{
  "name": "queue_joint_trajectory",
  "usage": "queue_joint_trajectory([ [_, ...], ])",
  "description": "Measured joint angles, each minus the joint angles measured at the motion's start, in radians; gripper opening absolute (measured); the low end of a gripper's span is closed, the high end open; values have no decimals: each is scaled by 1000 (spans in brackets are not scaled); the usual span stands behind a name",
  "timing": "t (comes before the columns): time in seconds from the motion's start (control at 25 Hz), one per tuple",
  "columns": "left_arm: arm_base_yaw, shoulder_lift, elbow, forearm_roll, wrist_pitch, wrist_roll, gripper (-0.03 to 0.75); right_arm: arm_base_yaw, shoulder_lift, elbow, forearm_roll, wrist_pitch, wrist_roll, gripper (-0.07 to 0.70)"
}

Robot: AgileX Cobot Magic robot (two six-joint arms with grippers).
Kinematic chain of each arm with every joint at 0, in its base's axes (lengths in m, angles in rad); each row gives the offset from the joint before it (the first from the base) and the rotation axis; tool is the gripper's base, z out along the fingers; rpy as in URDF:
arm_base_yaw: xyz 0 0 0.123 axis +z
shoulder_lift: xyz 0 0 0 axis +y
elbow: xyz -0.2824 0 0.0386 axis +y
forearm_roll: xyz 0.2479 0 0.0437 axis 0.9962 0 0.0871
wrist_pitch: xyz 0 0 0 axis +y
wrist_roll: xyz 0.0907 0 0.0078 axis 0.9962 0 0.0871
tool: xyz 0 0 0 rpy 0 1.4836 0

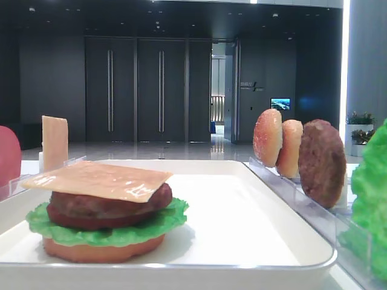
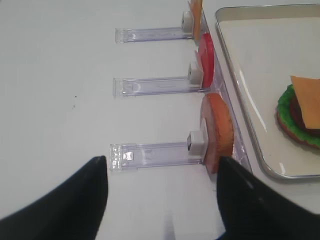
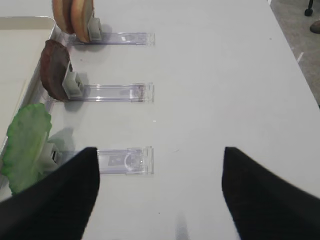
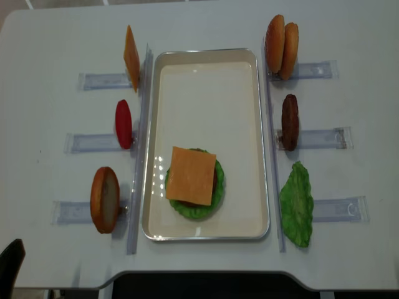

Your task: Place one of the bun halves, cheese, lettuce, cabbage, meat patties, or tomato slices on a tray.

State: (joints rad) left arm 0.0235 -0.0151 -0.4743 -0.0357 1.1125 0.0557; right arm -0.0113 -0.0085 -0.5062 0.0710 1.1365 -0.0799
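**A:** How do the pincers stand?

**B:** The left gripper point(image 2: 162, 200) shows two black fingers spread wide over the white table point(image 4: 206, 18), with nothing between them; both finger tips are well clear of the bun half point(image 2: 217, 132) standing in the nearest clear rack point(image 2: 150, 154). The right gripper point(image 3: 160, 192) is also spread wide and empty, well clear of the rack beside the lettuce leaf point(image 3: 25, 145).

**A:** Any writing or brand?

**B:** None that can be read. A far wall sign in the low view is too small to make out.

**A:** And the food?

**B:** The white tray point(image 4: 206, 93), rectangular with rounded corners and a low rim, carries a stack near its front edge: bun base, ruffled green lettuce, a rough brown patty, and a glossy square cheese slice point(image 4: 191, 175) on top. Along the tray's left edge stand a spare cheese slice point(image 4: 131, 58), a red tomato disc point(image 4: 123, 124) and the bun half. Along its right edge stand two speckled bun halves point(image 4: 282, 47), a dark patty point(image 4: 290, 121) and the lettuce leaf.
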Motion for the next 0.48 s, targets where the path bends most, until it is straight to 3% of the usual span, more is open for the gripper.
queue_joint_trajectory([
  [0.48, -35, 0, 0, 0, 0, 0, 517, 0, 0, 0, 0, 0, 0, 489],
])
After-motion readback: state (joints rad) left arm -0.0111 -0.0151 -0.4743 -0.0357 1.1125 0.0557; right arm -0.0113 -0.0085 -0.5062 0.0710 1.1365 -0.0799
